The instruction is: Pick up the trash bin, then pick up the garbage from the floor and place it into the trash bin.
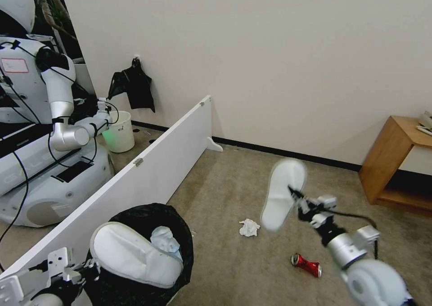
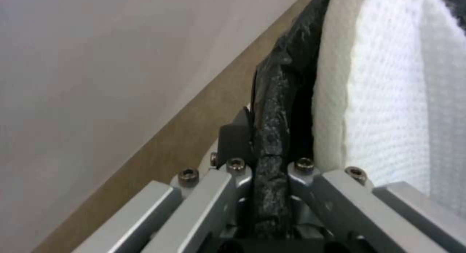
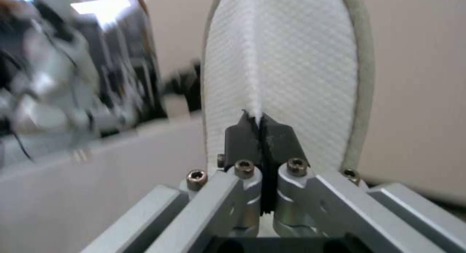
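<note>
A: Where are you standing in the job?

B: Your left gripper (image 2: 264, 169) is pinching the trash bin (image 1: 180, 247) rim, one slipper (image 1: 135, 254) inside. Your right gripper (image 3: 260, 136) is clamping the second slipper (image 1: 281, 193) aloft. A tissue (image 1: 249, 227) and can (image 1: 307, 265) are waiting on the floor.

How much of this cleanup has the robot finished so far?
About halfway, it seems. Done: the left gripper holds the trash bin by its rim, with one slipper and a tissue inside. In hand: the right gripper grips the second slipper. Left: a floor tissue and the red can.
</note>
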Controlling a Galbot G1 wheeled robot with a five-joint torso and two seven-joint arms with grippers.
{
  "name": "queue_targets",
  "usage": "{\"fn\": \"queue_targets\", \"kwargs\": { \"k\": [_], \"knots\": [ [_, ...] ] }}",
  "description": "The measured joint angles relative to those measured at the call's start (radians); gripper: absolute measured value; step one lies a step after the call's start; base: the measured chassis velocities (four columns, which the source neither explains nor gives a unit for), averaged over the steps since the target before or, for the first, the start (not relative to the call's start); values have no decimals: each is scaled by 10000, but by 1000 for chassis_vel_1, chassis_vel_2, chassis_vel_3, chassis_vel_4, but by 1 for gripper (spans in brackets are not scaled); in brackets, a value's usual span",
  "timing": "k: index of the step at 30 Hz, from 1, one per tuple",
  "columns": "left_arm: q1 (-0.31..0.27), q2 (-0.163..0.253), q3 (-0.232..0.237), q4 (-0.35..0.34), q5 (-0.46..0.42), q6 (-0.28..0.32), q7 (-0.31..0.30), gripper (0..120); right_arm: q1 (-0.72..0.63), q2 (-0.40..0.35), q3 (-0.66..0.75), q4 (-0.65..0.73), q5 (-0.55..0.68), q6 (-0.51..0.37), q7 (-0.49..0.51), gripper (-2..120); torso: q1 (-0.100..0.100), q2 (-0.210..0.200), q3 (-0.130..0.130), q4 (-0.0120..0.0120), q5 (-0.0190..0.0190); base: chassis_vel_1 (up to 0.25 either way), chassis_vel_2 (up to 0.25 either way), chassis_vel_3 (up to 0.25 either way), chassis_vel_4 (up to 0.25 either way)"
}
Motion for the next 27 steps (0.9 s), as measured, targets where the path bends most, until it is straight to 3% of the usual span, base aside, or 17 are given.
{"fn": "queue_targets", "kwargs": {
  "k": [12,14,18,20,27],
  "knots": [
    [-704,582,300,455,-187,0,37,2,978,-841,190,692,1810,297,-798,0,0,-2,0,-1,0,0,0,0,0],
    [-1076,640,636,623,-166,-1,23,2,1992,-1229,-585,619,2425,421,-1128,0,0,-3,1,2,1,0,0,0,0],
    [-1192,640,870,677,-77,0,16,2,2717,-1283,-1244,499,2668,455,-1333,0,0,-2,1,1,-3,0,0,0,0],
    [-1250,577,1134,709,130,0,11,2,3625,-1165,-2324,223,2838,473,-1607,0,0,-2,1,3,0,0,0,0,0],
    [-1172,469,1252,612,265,0,8,2,4912,-691,-4093,-345,2830,473,-2125,0,0,-2,1,2,0,0,0,0,0]
  ]
}}
